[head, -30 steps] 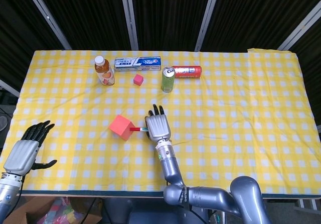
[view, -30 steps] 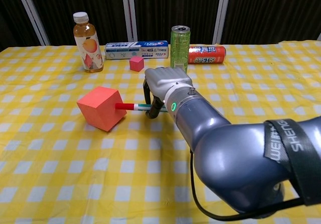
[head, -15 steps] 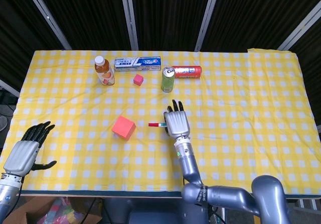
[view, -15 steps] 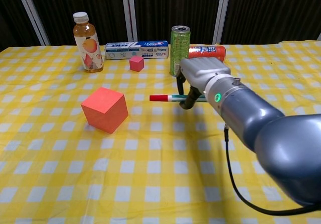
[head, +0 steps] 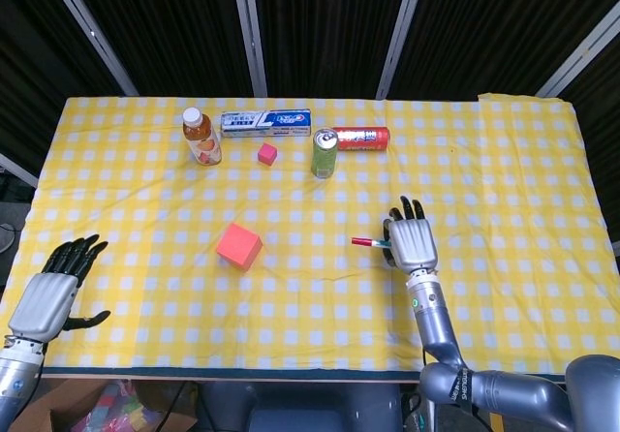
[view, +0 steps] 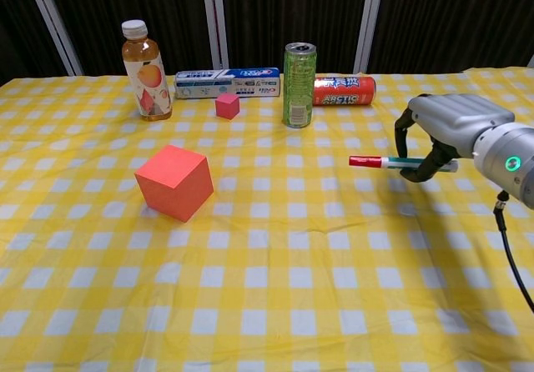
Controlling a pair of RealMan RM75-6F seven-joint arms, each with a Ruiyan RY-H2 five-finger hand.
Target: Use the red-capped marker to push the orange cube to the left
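Red-capped marker (view: 392, 163) sits gripped in the right robot hand (view: 446, 130), well apart from the orange cube (view: 173, 181).

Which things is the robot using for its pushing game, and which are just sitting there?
Using: red-capped marker, held by the right hand; orange cube.

Just sitting: juice bottle, toothpaste box, small pink cube, green can, red can.

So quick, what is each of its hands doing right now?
Left hand: open, holding nothing, fingers apart, beside the table edge.
Right hand: gripping the red-capped marker above the yellow checked tablecloth.
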